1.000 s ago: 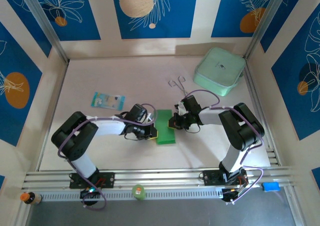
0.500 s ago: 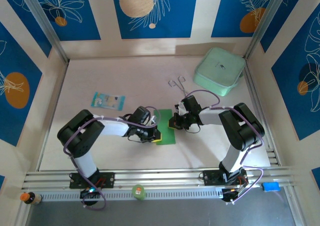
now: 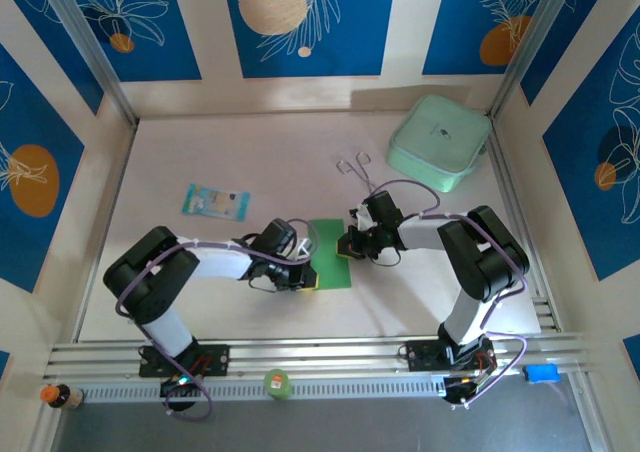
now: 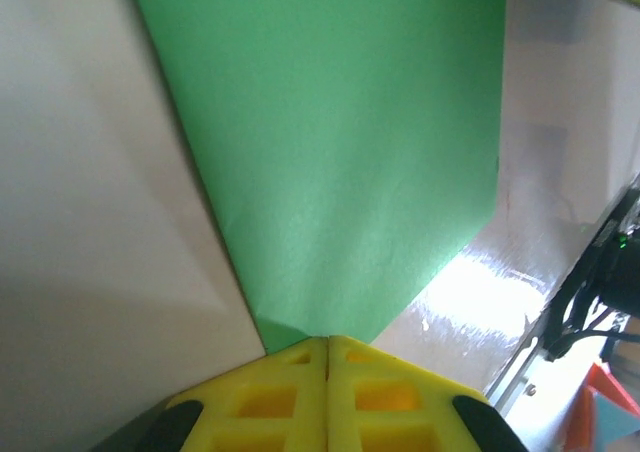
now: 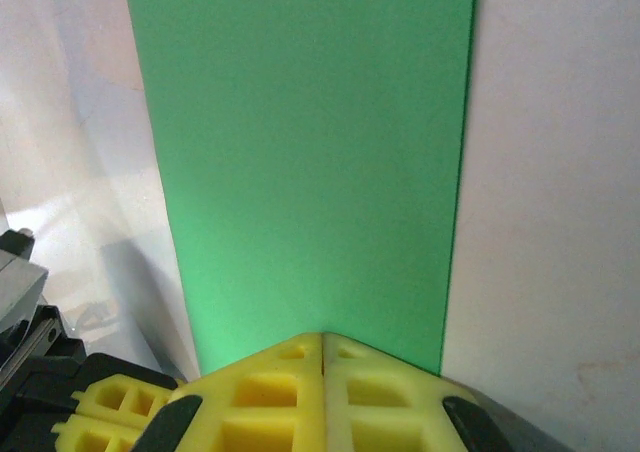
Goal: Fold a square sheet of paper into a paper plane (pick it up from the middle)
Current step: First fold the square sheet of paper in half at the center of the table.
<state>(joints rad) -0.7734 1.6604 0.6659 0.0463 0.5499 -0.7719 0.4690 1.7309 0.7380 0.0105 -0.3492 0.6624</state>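
Overhead view of a pale, glossy counter (image 3: 200,302) boxed in by cream walls carrying blue panels (image 3: 300,22) printed with white leaves and orange discs. A metal rail (image 3: 330,357) runs along the near edge at 6 o'clock.

A mint-green box (image 3: 440,152) with rounded corners sits at 2 o'clock with its lid on, so its contents are hidden. A small light-blue packet (image 3: 215,202) lies flat at 10 o'clock. A pair of metal scissors lies at 1 o'clock, near the box but apart from it.

The green paper (image 3: 330,257) lies flat just near of centre as a narrow upright rectangle.

The left fingers (image 3: 305,275) are pressed together at the paper's 7 o'clock corner. The right fingers (image 3: 345,244) are pressed together at its 3 o'clock edge.

In each wrist view the yellow fingertips meet the paper's edge. It is unclear whether they pinch the paper or only rest on it.
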